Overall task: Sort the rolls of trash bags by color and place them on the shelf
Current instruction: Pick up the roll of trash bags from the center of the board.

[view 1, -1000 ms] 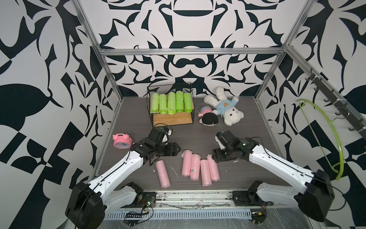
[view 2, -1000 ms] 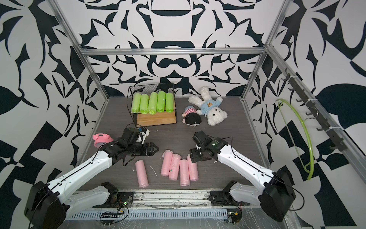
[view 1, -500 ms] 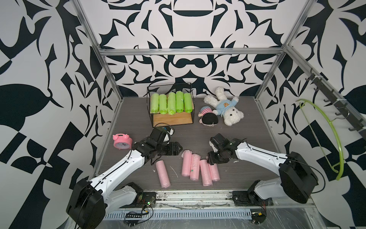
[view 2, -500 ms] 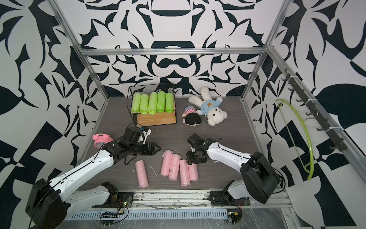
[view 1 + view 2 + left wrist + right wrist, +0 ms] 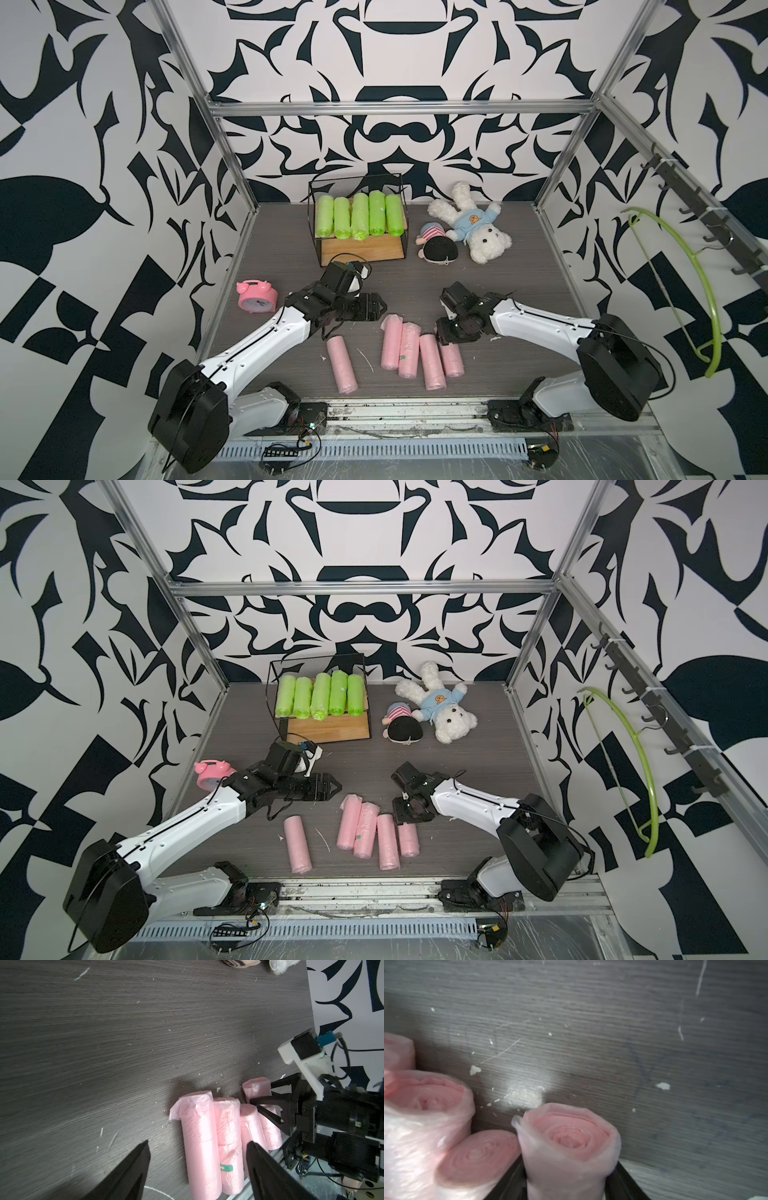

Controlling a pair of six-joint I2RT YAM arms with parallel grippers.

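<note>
Now that the right arm has dropped onto the pile, the right gripper (image 5: 445,333) straddles the far end of the rightmost pale pink film-wrapped trash-bag roll (image 5: 453,361). Its jaws have narrowed to the roll's width, black fingers (image 5: 623,1176) against both flanks. That roll is gripped but not lifted, flat on the dark grey wood-grain tabletop (image 5: 498,270).

So the first pink pick looks under way. The left gripper (image 5: 376,311) has barely moved: wide open, empty, hovering near the pile's other end.

Five lime green crinkly rolls (image 5: 359,216) fill the top board of the small black-wire shelf with light wooden boards (image 5: 361,249). The lower board is bare, presumably pink's slot.

Three more pink rolls (image 5: 409,351) lie touching beside the gripped one, and a lone pink roll (image 5: 341,365) lies apart.

Soft spiral-wound film, loose flaps at the ends. It squashes easily, so an end grip may sag or slip.
</note>
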